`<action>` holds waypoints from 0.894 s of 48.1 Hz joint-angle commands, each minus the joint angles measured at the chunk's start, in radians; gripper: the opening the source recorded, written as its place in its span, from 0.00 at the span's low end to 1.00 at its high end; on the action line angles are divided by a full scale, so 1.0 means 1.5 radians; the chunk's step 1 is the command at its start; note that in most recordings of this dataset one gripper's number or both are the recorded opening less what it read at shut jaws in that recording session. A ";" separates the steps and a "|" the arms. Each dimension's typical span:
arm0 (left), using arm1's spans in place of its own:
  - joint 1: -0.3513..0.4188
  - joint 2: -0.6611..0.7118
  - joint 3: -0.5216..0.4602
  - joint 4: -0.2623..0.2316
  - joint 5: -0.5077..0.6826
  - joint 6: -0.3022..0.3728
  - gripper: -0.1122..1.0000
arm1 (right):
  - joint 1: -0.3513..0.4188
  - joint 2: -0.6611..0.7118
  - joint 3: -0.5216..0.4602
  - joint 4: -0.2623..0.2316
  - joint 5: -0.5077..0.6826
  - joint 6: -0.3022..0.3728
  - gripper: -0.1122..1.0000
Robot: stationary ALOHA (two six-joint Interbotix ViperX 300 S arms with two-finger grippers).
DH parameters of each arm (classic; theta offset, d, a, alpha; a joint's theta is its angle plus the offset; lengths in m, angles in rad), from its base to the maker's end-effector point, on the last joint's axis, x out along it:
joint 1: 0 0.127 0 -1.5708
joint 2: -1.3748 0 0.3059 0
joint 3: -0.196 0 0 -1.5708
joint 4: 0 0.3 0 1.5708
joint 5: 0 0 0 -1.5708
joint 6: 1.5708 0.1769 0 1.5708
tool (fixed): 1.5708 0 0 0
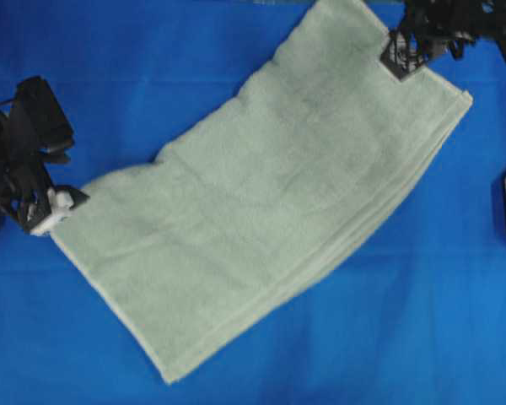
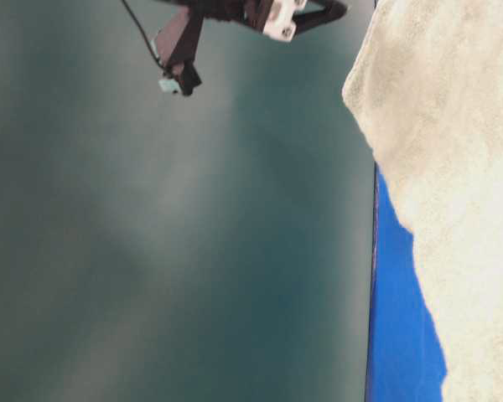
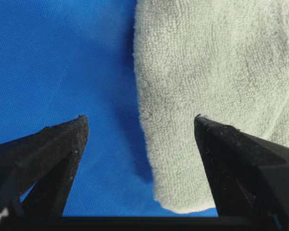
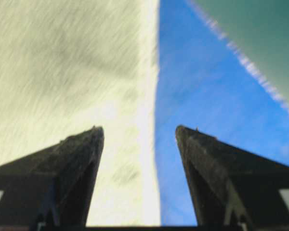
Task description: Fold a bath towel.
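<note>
Bath towel (image 1: 270, 211) lies diagonally on blue cloth (image 1: 405, 337).

A bright blue cloth (image 1: 236, 51) covers the table beneath a dull teal wall (image 2: 151, 251).

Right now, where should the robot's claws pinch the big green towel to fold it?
Probably at its two corners. The left claw is open over the rounded corner of the bath towel, and the right claw is open across a straight hemmed edge. The towel lies flat on the blue cloth, so coming down from above, straddling the edge, looks best.
</note>
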 commanded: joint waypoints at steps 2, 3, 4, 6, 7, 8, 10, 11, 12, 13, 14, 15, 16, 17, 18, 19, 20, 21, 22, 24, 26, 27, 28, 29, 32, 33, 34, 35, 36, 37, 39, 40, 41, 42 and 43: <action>0.001 -0.004 -0.006 0.003 -0.003 -0.001 0.86 | -0.001 -0.021 0.000 0.006 -0.009 -0.003 0.66; 0.002 -0.004 -0.006 0.003 -0.003 -0.001 0.86 | -0.001 -0.021 0.000 0.007 -0.009 -0.004 0.66; 0.002 -0.004 -0.006 0.003 -0.003 -0.001 0.86 | -0.004 -0.019 0.001 0.007 -0.012 -0.004 0.66; 0.002 -0.003 -0.006 0.003 -0.003 -0.002 0.86 | -0.008 -0.016 0.003 0.007 -0.018 -0.004 0.66; 0.001 -0.003 -0.006 0.003 -0.003 -0.002 0.86 | -0.010 -0.013 0.004 0.006 -0.025 -0.004 0.66; 0.001 -0.003 -0.006 0.003 -0.003 -0.002 0.86 | -0.013 -0.010 0.007 0.007 -0.031 -0.004 0.66; 0.001 -0.003 -0.006 0.003 -0.004 -0.003 0.86 | -0.018 -0.002 0.014 0.006 -0.045 -0.004 0.66; 0.001 -0.003 -0.006 0.003 -0.005 -0.004 0.86 | -0.021 0.002 0.018 0.007 -0.054 -0.004 0.66; 0.001 -0.003 -0.006 0.003 -0.006 -0.004 0.86 | -0.024 0.008 0.025 0.006 -0.064 -0.004 0.67; 0.001 -0.003 -0.006 0.003 -0.007 -0.004 0.86 | -0.027 0.014 0.029 0.007 -0.075 -0.004 0.67; 0.002 -0.003 -0.006 0.003 -0.009 -0.003 0.86 | -0.030 0.020 0.034 0.008 -0.086 -0.004 0.67; 0.001 -0.003 -0.006 0.003 -0.010 -0.004 0.86 | -0.035 0.028 0.040 0.008 -0.097 -0.004 0.67; 0.001 -0.003 -0.006 0.003 -0.012 -0.003 0.86 | -0.039 0.035 0.046 0.008 -0.108 -0.003 0.67; 0.002 -0.002 -0.006 0.003 -0.014 -0.003 0.86 | -0.045 0.042 0.053 0.008 -0.120 -0.003 0.67; 0.002 -0.002 -0.006 0.003 -0.016 -0.003 0.86 | -0.051 0.051 0.058 0.009 -0.131 -0.003 0.67; 0.001 -0.001 -0.007 0.003 -0.017 -0.003 0.86 | -0.057 0.058 0.065 0.008 -0.141 -0.004 0.67; 0.001 -0.001 -0.007 0.003 -0.018 -0.003 0.86 | -0.064 0.066 0.072 0.008 -0.152 -0.004 0.67; 0.002 -0.001 -0.007 0.003 -0.018 -0.003 0.86 | -0.073 0.075 0.078 0.008 -0.164 -0.004 0.67; 0.001 0.000 -0.007 0.003 -0.019 -0.003 0.86 | -0.080 0.081 0.083 0.008 -0.174 -0.004 0.67; 0.002 0.002 -0.007 0.003 -0.021 -0.003 0.86 | -0.096 0.095 0.095 0.008 -0.194 -0.004 0.67; 0.001 0.003 -0.008 0.003 -0.022 -0.004 0.86 | -0.110 0.107 0.105 0.007 -0.212 -0.003 0.67; 0.001 0.003 -0.008 0.003 -0.022 -0.004 0.86 | -0.116 0.112 0.111 0.007 -0.220 -0.003 0.67; 0.001 0.003 -0.008 0.003 -0.024 -0.005 0.86 | -0.122 0.118 0.117 0.006 -0.227 -0.003 0.67; 0.001 0.003 -0.008 0.003 -0.025 -0.005 0.86 | -0.126 0.122 0.121 0.006 -0.233 -0.003 0.67; 0.001 0.003 -0.008 0.003 -0.028 -0.005 0.86 | -0.132 0.129 0.133 0.007 -0.246 -0.002 0.67; 0.002 0.004 -0.009 0.003 -0.029 -0.005 0.86 | -0.132 0.130 0.137 0.007 -0.247 -0.001 0.67; 0.001 0.004 -0.009 0.003 -0.030 -0.005 0.86 | -0.132 0.129 0.139 0.006 -0.250 0.001 0.67; 0.002 0.004 -0.009 0.003 -0.031 -0.005 0.86 | -0.131 0.129 0.143 0.007 -0.251 0.002 0.67; 0.002 0.003 -0.008 0.003 -0.032 -0.005 0.86 | -0.132 0.129 0.145 0.009 -0.252 0.002 0.67; 0.001 0.003 -0.008 0.003 -0.032 -0.005 0.86 | -0.131 0.129 0.148 0.010 -0.252 0.003 0.67; 0.002 0.004 -0.009 0.003 -0.032 -0.005 0.86 | -0.131 0.129 0.153 0.011 -0.253 0.003 0.67; 0.002 0.004 -0.009 0.003 -0.033 -0.005 0.86 | -0.131 0.129 0.156 0.012 -0.253 0.004 0.66; 0.002 0.004 -0.009 0.003 -0.033 -0.005 0.86 | -0.131 0.129 0.157 0.013 -0.255 0.004 0.66; 0.001 0.003 -0.009 0.003 -0.034 -0.005 0.86 | -0.131 0.129 0.161 0.014 -0.258 0.004 0.66; 0.001 0.003 -0.009 0.003 -0.035 -0.005 0.86 | -0.131 0.129 0.163 0.016 -0.261 0.004 0.66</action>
